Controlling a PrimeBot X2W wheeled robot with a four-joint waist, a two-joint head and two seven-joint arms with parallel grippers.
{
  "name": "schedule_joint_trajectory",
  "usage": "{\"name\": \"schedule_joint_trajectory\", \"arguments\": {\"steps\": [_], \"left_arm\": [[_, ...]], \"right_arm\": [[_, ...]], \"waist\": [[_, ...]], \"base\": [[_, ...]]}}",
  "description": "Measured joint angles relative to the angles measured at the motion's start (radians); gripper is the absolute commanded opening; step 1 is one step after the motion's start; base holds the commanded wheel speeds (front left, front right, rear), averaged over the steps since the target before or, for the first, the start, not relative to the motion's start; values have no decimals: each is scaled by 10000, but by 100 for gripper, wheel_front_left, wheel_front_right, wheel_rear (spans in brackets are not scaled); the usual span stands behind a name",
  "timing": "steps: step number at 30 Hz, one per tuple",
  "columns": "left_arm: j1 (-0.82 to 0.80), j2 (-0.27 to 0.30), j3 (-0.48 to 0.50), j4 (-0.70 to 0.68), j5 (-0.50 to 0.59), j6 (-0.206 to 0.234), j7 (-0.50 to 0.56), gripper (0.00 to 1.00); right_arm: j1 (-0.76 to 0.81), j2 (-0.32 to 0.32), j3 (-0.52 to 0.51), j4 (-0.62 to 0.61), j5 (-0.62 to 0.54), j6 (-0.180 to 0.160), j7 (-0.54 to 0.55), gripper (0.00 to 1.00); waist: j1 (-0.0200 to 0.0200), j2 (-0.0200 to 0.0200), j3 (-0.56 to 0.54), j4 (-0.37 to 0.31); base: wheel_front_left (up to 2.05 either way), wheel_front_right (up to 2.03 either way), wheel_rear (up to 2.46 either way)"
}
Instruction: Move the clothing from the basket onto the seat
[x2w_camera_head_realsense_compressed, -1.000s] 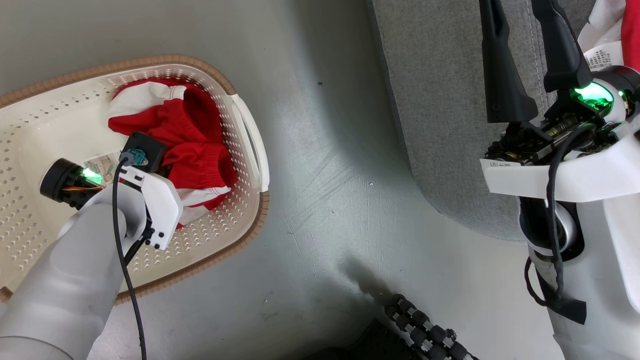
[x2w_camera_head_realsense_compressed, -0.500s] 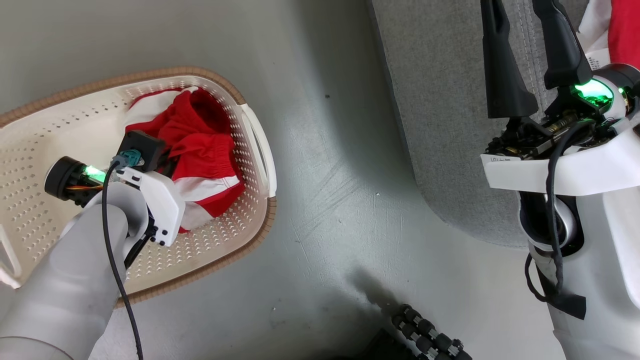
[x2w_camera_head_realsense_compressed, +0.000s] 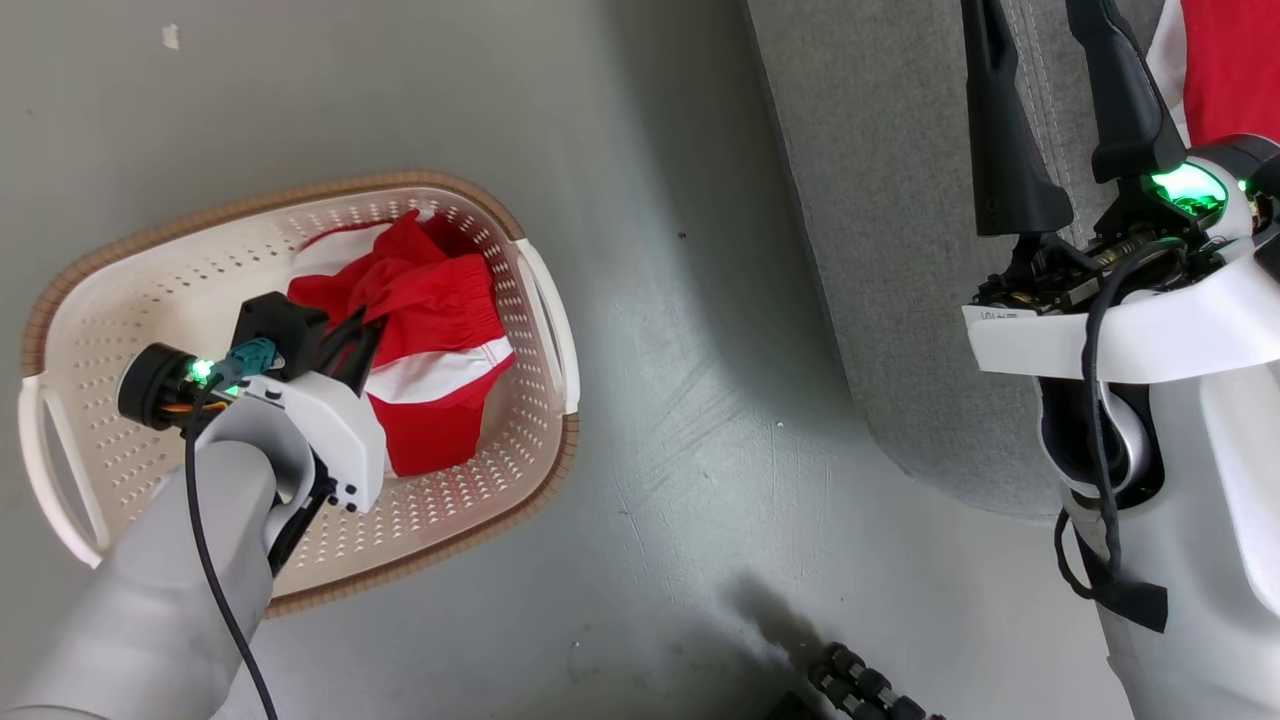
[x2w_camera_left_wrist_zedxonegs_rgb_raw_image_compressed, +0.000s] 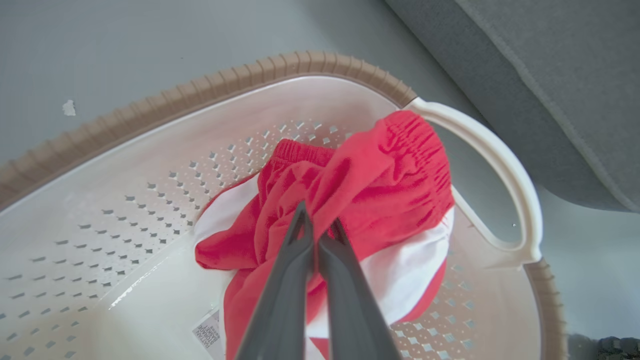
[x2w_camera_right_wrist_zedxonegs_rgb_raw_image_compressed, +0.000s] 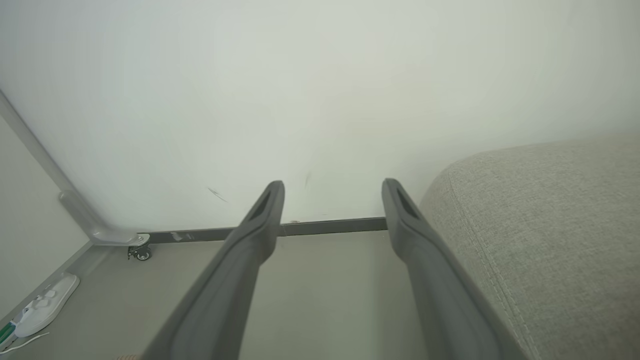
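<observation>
Left wrist view, centre: left gripper (x2w_camera_left_wrist_zedxonegs_rgb_raw_image_compressed: 316, 231) clamps clothing (x2w_camera_left_wrist_zedxonegs_rgb_raw_image_compressed: 385, 190) in the basket (x2w_camera_left_wrist_zedxonegs_rgb_raw_image_compressed: 200, 95); right gripper (x2w_camera_right_wrist_zedxonegs_rgb_raw_image_compressed: 332, 195) gapes empty. Head view, upper right: another red piece (x2w_camera_head_realsense_compressed: 1225, 60) lies on the seat (x2w_camera_head_realsense_compressed: 900, 250).

I saw white power strip (x2w_camera_right_wrist_zedxonegs_rgb_raw_image_compressed: 46, 304) on smooth grey floor (x2w_camera_head_realsense_compressed: 650, 400), near small caster wheel (x2w_camera_right_wrist_zedxonegs_rgb_raw_image_compressed: 141, 253); plain white wall (x2w_camera_right_wrist_zedxonegs_rgb_raw_image_compressed: 320, 100) behind.

basket (x2w_camera_left_wrist_zedxonegs_rgb_raw_image_compressed: 125, 165): was cream plastic, smooth, slightly glossy, perforated; rim looked brown, ribbed, woven.
clothing (x2w_camera_left_wrist_zedxonegs_rgb_raw_image_compressed: 395, 185): was red cloth, soft and matt, puckered at the elastic band; white panels lay smoother.
seat (x2w_camera_left_wrist_zedxonegs_rgb_raw_image_compressed: 550, 75): was grey upholstery, matt, coarse-grained, stitched.
floor (x2w_camera_head_realsense_compressed: 680, 420): looked hard, smooth, faintly shiny, scuffed.
right gripper (x2w_camera_right_wrist_zedxonegs_rgb_raw_image_compressed: 332, 195): fingers looked matt dark plastic.
</observation>
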Motion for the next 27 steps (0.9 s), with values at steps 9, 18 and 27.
{"name": "schedule_joint_trajectory", "arguments": {"steps": [9,18,27], "left_arm": [[438,17,-100,-474,-280,0,-316,0],[819,21,-77,-1078,-456,0,-393,0],[1180,44,458,-2010,-520,0,-405,0]], "right_arm": [[27,0,-29,284,-309,0,0,100],[377,-194,-134,445,-485,0,0,100],[526,-355,-196,656,-508,0,0,100]], "waist": [[0,0,-686,360],[0,0,-1358,694],[0,0,-2048,1021]], "base": [[0,0,0],[0,0,0],[0,0,0]]}}
